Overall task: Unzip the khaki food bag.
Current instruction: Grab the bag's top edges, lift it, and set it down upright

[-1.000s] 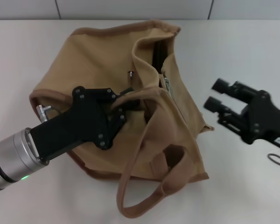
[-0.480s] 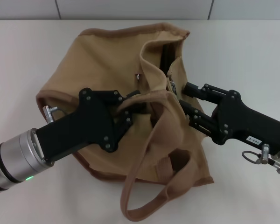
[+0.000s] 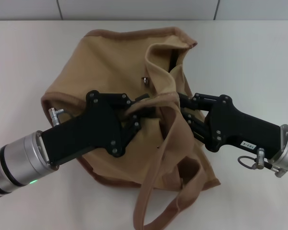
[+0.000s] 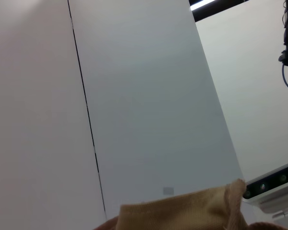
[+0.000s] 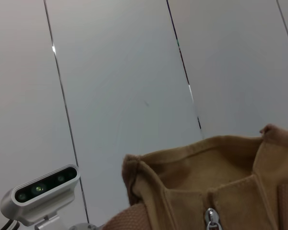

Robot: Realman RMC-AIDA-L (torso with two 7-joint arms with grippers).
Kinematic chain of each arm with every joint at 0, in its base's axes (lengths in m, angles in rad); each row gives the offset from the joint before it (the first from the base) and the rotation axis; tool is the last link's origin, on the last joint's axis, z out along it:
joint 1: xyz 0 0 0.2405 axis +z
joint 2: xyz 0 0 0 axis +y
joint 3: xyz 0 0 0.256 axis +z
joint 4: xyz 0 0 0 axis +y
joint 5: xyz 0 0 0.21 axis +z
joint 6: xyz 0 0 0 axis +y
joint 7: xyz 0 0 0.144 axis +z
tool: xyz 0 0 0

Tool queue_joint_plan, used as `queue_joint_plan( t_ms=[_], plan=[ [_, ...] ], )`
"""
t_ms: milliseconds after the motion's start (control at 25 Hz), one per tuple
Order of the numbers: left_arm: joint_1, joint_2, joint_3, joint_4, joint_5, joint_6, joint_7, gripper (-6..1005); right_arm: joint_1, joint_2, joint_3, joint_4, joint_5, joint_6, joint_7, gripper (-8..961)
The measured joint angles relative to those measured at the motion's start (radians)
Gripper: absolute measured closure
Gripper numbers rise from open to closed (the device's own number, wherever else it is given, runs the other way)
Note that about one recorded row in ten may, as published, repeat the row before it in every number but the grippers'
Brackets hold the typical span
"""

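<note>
**Head view: both grippers meeting at the mouth of the tan bag**

Head view, nearest the camera: a webbing loop handle (image 3: 156, 203) of the khaki food bag (image 3: 101, 62), a boxy tan canvas tote with brown-trimmed edges, hangs toward the front edge of the white table (image 3: 24, 52). The bag lies slumped on its side at the table's centre.

Middle ground: the left gripper (image 3: 143, 109), black on a silver wrist, reaches in from the robot's left and pinches a fold of canvas and the second handle at the bag's top. The right gripper (image 3: 183, 108), likewise black, comes in from the robot's right and meets the same fold; its fingers (image 3: 194, 100) lie close together against the cloth, but whether they clamp anything cannot be told.

Farther back: a small silver metal stud (image 3: 145, 80) shows on the canvas, and behind it the dark zipper opening (image 3: 173, 60) gapes near the bag's far corner.

Right wrist view: a metal zipper pull (image 5: 211, 218) sits at the seam of the bag, with a grey panelled wall (image 5: 134, 72) beyond.
</note>
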State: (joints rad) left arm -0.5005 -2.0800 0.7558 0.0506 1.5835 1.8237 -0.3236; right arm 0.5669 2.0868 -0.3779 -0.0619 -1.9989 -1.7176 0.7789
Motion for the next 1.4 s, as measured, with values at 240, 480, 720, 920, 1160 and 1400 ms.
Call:
queue_joint_plan(
  t_ms=[240, 480, 720, 920, 1160, 1400],
  plan=[
    [-0.003, 0.0, 0.001, -0.002, 0.0, -0.011, 0.0, 926, 0.001, -0.002, -0.013, 0.006, -0.012, -0.026, 0.016, 708],
    [-0.004, 0.0, -0.001, -0.009, -0.004, -0.017, 0.001, 926, -0.007, -0.007, -0.027, -0.023, -0.013, -0.052, 0.074, 743],
    [-0.007, 0.0, -0.001, -0.02, -0.006, -0.031, 0.008, 926, -0.013, -0.007, -0.039, -0.041, -0.014, -0.081, 0.106, 797],
    [-0.012, 0.0, -0.001, -0.026, -0.003, -0.032, 0.009, 926, -0.013, -0.005, -0.039, -0.043, -0.014, -0.077, 0.107, 795],
    [-0.012, 0.0, -0.001, -0.032, -0.003, -0.033, 0.009, 926, -0.012, -0.003, -0.029, -0.037, -0.007, -0.068, 0.107, 797],
    [-0.014, 0.0, -0.001, -0.036, -0.002, -0.034, 0.009, 926, -0.001, -0.001, 0.004, -0.008, -0.001, -0.01, 0.108, 797]
  ],
)
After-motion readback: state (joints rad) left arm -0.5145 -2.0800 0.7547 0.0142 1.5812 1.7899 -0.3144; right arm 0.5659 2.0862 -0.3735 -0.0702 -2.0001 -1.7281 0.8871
